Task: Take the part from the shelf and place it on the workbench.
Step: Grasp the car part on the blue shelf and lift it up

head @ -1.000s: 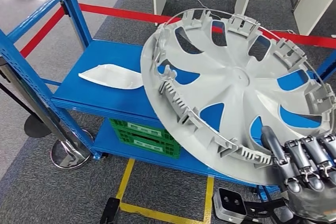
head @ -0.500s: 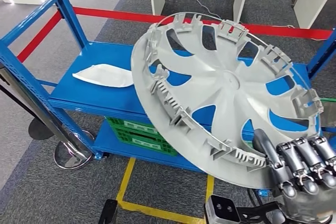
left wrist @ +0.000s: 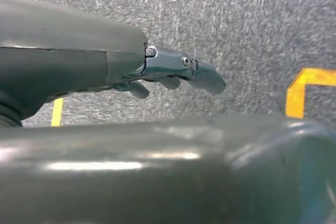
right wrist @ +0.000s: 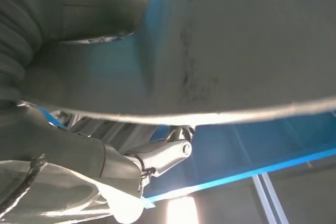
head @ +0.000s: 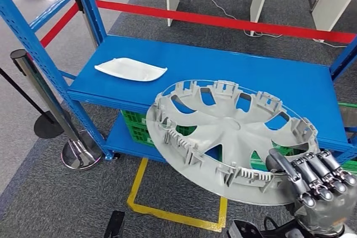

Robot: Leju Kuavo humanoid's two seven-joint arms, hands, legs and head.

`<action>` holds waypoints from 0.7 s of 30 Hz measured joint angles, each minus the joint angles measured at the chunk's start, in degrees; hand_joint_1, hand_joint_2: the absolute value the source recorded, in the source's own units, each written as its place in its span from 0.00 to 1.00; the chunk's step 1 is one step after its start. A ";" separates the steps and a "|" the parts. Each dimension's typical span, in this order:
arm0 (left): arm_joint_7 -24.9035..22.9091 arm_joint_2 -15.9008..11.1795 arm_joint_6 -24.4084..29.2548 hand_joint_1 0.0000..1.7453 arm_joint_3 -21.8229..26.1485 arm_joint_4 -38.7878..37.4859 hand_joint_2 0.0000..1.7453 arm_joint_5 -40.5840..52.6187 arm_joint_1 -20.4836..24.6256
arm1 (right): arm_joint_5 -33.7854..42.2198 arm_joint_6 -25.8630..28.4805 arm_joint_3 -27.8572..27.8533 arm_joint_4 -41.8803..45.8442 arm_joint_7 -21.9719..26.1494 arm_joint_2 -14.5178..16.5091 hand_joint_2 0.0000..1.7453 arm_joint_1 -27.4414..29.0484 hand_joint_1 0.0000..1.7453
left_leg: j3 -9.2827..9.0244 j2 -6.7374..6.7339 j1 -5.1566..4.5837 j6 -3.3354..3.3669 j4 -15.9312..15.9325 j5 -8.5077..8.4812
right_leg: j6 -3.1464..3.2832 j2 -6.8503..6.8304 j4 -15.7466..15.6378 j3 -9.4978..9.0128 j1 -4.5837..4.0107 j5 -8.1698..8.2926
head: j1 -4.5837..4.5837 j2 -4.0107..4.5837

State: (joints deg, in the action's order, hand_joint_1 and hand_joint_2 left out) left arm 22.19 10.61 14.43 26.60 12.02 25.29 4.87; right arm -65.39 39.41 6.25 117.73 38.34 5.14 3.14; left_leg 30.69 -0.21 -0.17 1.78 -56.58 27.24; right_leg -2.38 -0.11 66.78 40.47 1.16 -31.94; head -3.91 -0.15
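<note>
The grey wheel cover [head: 227, 137] is held nearly flat in front of the blue shelf [head: 202, 76], clear of its deck. The right hand [head: 316, 185] grips the cover's near rim. The left hand [left wrist: 174, 74] hangs empty, fingers extended, above the carpet [left wrist: 245, 19].

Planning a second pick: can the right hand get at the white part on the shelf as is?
Probably not. The right hand grips the rim of the grey wheel cover, so it is occupied. The white part lies unobstructed on the blue shelf, far across from that hand.
</note>
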 joint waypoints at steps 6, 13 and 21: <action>-0.17 -0.06 -0.21 0.00 0.01 0.00 0.00 0.04 0.00 | 0.19 0.01 -0.41 -1.57 0.00 0.02 1.00 0.63 1.00 | 4.52 -0.20 -0.13 -0.45 -0.45 -3.27 | -0.14 -0.05 -0.26 -7.22 0.02 0.79 | 0.08 0.00; -0.23 -0.24 -0.22 0.00 0.02 0.00 0.00 0.03 -0.07 | 0.18 0.02 -0.65 -2.24 0.02 0.41 1.00 0.81 1.00 | 6.86 -0.03 -0.15 -2.49 -3.13 -2.79 | 2.07 -0.15 -9.80 -11.76 -0.10 1.08 | 0.14 0.00; -0.72 -0.32 -0.13 0.00 0.02 0.01 0.00 1.57 0.05 | 2.18 0.03 -0.80 -2.91 0.01 0.66 1.00 1.32 1.00 | 2.08 0.11 0.04 -2.41 -10.82 3.12 | 2.80 -0.30 -9.28 -5.60 -0.56 6.10 | 0.05 0.00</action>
State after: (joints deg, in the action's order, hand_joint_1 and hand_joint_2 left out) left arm 21.47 10.28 14.30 26.62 12.03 26.86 4.91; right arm -63.20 39.44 5.44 114.82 38.35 5.79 4.45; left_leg 32.77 -0.09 -0.13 -0.63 -67.40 30.36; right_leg 0.42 -0.41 57.50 34.87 0.60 -25.84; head -3.86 -0.15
